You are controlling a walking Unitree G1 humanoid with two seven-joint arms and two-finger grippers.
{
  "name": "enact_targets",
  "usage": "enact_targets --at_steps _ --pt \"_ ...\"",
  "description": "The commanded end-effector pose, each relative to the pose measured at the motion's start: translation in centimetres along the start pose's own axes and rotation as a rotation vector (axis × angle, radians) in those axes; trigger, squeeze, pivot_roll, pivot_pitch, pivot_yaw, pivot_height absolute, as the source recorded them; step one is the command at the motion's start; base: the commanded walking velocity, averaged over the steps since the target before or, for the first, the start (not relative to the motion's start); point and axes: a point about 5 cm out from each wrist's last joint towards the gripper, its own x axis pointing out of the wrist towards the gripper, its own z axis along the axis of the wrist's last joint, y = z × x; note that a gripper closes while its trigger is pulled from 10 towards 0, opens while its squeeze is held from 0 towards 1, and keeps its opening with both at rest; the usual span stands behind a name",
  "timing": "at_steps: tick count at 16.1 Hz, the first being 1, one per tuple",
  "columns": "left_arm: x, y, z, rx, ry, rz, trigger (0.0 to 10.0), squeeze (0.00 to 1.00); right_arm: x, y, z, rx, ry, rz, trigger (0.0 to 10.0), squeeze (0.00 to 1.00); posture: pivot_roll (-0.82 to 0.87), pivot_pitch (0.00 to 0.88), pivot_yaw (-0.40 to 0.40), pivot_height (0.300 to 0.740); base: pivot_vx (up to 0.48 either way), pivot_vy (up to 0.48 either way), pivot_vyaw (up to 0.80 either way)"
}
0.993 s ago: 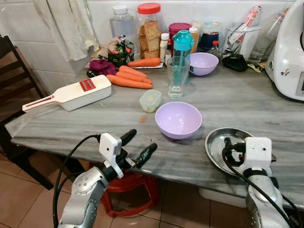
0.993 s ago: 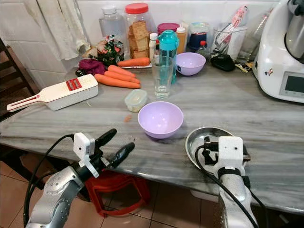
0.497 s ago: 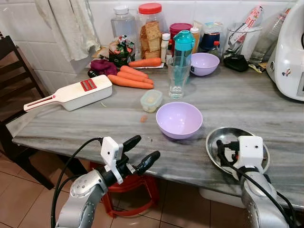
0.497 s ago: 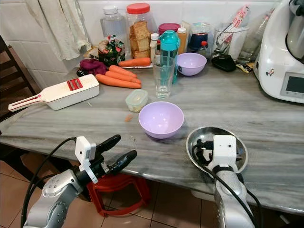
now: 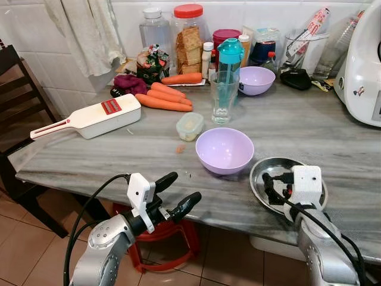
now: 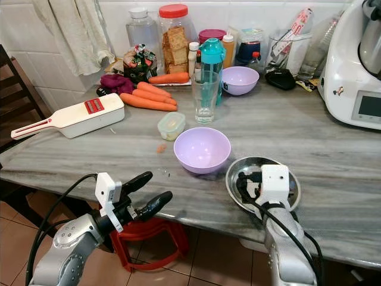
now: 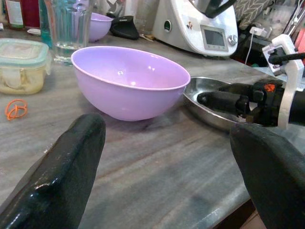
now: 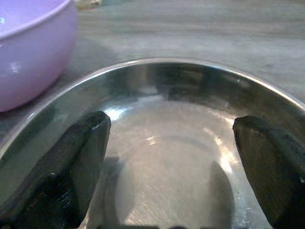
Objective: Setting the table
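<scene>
The right gripper [image 5: 269,183] hangs spread over the steel plate [image 5: 265,170], pushing it to the left, beside the bowl [image 5: 224,150]; the left gripper [image 5: 177,192] gapes empty.

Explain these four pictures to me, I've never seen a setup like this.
This is a humanoid robot with two arms, each ending in a two-fingered black claw. Two pictures come from its head, looking down at a grey counter; two come from cameras on its wrists. On the counter: a steel plate, a lilac bowl beside it, a glass, carrots and a white slicer. The right claw sits open over the plate, holding nothing. The left claw hovers open at the counter's near edge, also holding nothing.
</scene>
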Motion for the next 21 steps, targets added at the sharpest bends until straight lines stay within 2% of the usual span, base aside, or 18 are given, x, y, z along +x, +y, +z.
enact_targets --at_steps 1,12,14,17,18,19,20,21 --pt "-0.2 0.0 -0.2 0.011 0.019 0.001 10.0 0.0 0.3 0.8 0.3 0.019 0.008 0.039 10.0 1.0 -0.02 0.0 0.064 0.74 0.0 0.0 0.0" --pt "0.2 -0.1 -0.4 0.014 0.028 0.006 10.0 0.0 0.5 2.9 0.5 0.051 0.021 0.142 10.0 1.0 -0.02 0.0 0.068 0.74 0.0 0.0 0.0" --pt "0.2 -0.1 -0.4 0.016 0.027 0.009 10.0 0.0 0.4 2.7 0.7 0.058 0.01 0.128 10.0 1.0 -0.02 0.0 0.066 0.74 0.0 0.0 0.0" --pt "0.1 0.0 -0.3 0.017 0.026 0.02 10.0 0.0 -0.6 1.5 1.9 0.09 -0.071 0.063 10.0 1.0 -0.02 0.0 0.064 0.74 0.0 0.0 0.0" --pt "0.0 0.1 -0.3 0.017 0.026 0.024 10.0 0.0 -1.0 1.2 2.3 0.098 -0.102 0.046 10.0 0.75 -0.02 0.0 0.065 0.74 0.0 0.0 0.0" --pt "0.0 0.1 -0.3 0.018 0.026 0.027 10.0 0.0 -1.4 0.9 2.6 0.1 -0.133 0.026 10.0 0.05 -0.02 0.0 0.067 0.74 0.0 0.0 0.0" --pt "-0.1 0.2 -0.3 0.018 0.026 0.03 10.0 0.0 -1.8 0.8 3.0 0.102 -0.177 0.013 10.0 0.0 -0.03 0.0 0.07 0.74 0.0 0.0 0.0" --pt "-0.2 0.3 -0.3 0.018 0.026 0.032 10.0 0.0 -2.2 0.6 3.5 0.102 -0.227 -0.011 10.0 0.0 -0.03 0.0 0.072 0.74 0.0 0.0 0.0"
